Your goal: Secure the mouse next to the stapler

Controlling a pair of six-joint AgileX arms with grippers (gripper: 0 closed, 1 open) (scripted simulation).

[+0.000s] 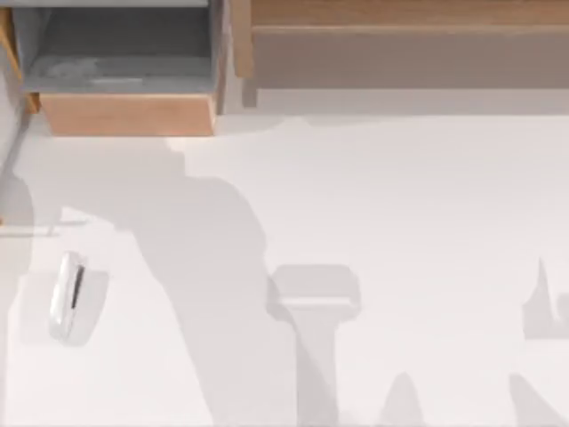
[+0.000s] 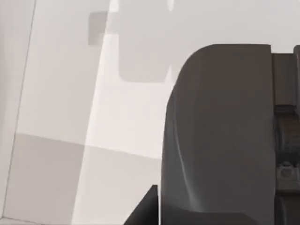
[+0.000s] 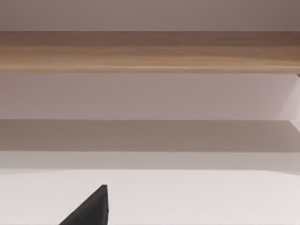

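Your left gripper [image 2: 140,213] shows as a dark fingertip at the left wrist view's edge beside the large dark mouse; whether the gripper's fingers are apart or together cannot be told. Your right gripper [image 3: 91,208] is unreadable, facing a wooden shelf edge [image 3: 150,51]. The stapler [image 1: 69,294] lies near the table's [image 1: 400,196] left side, below an open wooden drawer [image 1: 124,111]. Bring the left arm beside it, descend gently: glossy shells likely slip.
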